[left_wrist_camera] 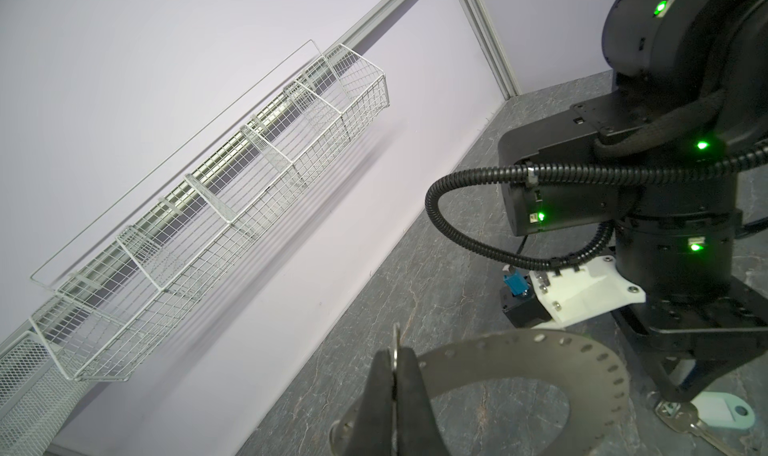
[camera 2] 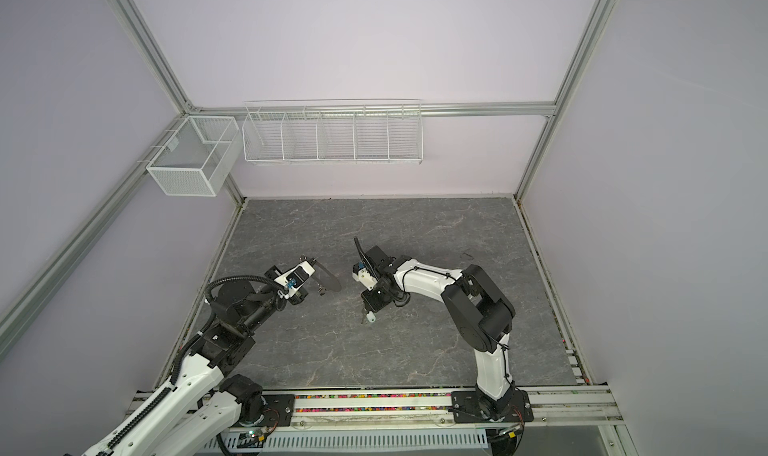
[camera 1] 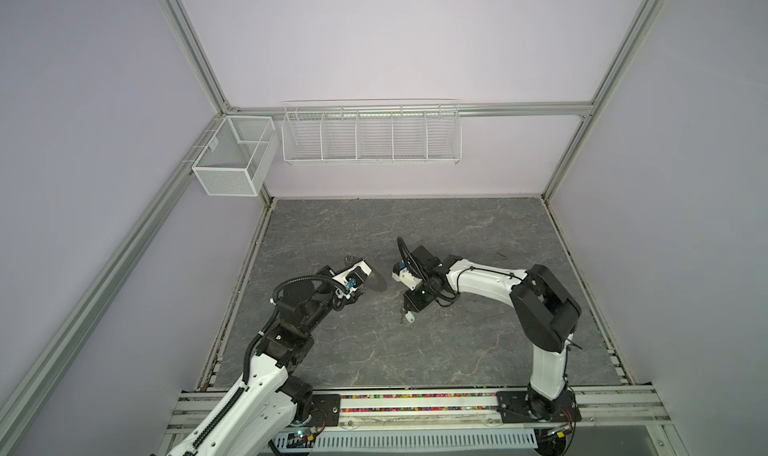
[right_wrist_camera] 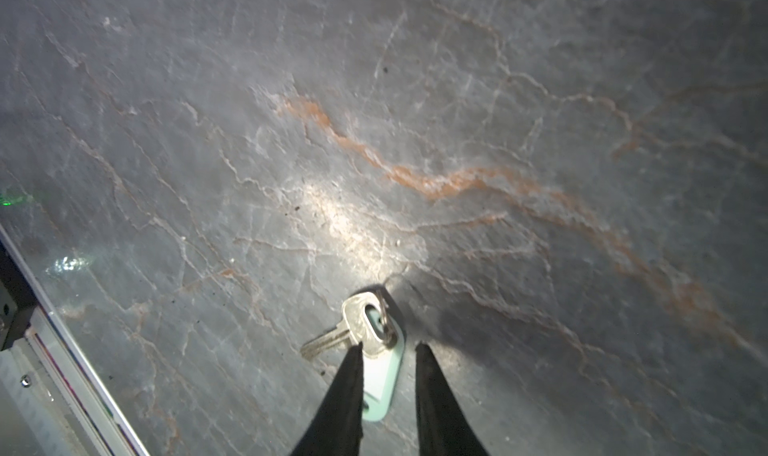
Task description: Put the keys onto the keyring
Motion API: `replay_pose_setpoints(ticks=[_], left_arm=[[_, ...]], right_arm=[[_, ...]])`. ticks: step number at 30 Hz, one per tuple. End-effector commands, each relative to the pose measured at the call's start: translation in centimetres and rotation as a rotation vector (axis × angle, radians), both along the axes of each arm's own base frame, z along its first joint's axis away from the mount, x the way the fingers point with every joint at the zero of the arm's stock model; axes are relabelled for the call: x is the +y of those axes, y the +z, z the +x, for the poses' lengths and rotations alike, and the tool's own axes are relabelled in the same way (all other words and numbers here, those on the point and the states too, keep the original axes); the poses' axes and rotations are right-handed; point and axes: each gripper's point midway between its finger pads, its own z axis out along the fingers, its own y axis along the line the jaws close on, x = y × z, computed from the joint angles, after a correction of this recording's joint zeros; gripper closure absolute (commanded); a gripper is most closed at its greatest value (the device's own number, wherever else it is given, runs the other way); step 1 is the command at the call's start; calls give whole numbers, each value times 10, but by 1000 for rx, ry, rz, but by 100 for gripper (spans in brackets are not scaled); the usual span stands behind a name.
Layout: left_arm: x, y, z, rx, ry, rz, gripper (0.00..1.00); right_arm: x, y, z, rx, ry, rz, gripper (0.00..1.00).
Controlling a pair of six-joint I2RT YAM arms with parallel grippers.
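**Grey metal keyring [left_wrist_camera: 582, 358] clamped on the left; white-tagged key [right_wrist_camera: 384, 370] loose on the right**

Left wrist view. Flat, wide and dull grey, with a large central hole and a row of small holes all round the rim. Pinched at the rim by the left gripper [left_wrist_camera: 395, 360], its black fingers [left_wrist_camera: 409, 387] clenched on the metal with no gap to be seen. Dark marbled table [left_wrist_camera: 415, 308] in sight through the central hole. Just past the ring's far rim, flat on the table, the white-tagged key [left_wrist_camera: 719, 412]: silver bow and blade, oblong tag with a round eyelet at one end. Close above it, the black end of the right arm [left_wrist_camera: 706, 341]. Behind, a white wire rack [left_wrist_camera: 208, 204] on the pale lilac wall.

Right wrist view. Right gripper [right_wrist_camera: 389, 345] partly open, with two black fingers [right_wrist_camera: 345, 391] standing apart and bare table between the tips. Below them the key again: rounded silver bow with an oblong slot, a small split ring through it, and the tag, faintly green in this light. Lies flat on the table. Overlapped along one edge of the tag by one finger, clear of the other. Blade angled out sideways past the overlapping finger.

Top views. In both top views, the keyring [camera 1: 376, 281] [camera 2: 329, 279] as a dark grey disc at the tip of the left arm, a little left of the table's middle. Held well clear of the table. White-tagged key [camera 1: 410, 317] [camera 2: 370, 317] on the table near the middle, right at the tips of the right gripper [camera 1: 404, 310]. Near the keyring, not touching it.
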Motion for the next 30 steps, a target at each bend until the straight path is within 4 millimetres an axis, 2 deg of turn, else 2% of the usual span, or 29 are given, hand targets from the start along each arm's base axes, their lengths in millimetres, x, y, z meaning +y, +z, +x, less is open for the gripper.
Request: replay_pose_setpoints(ticks=[1,13,19,24,30], left_arm=[[0,8,-3,-27,-10,-27,100],[0,6,-1,-22,-7,-20,100],[1,6,-1,-24,-5,-20,100],[1,6,-1,-26,-6,-21,100],[0,5,-1,-27,-7,-26,100]], right_arm=[[4,-8,0,-4,11,0,76],[11,-16,-6,20,35,-2,81],[10,-11,-5,1,36,-17,90],[2,-5,-9,6,51,-60,92],[-19,1,-17,34,101,-180,93]])
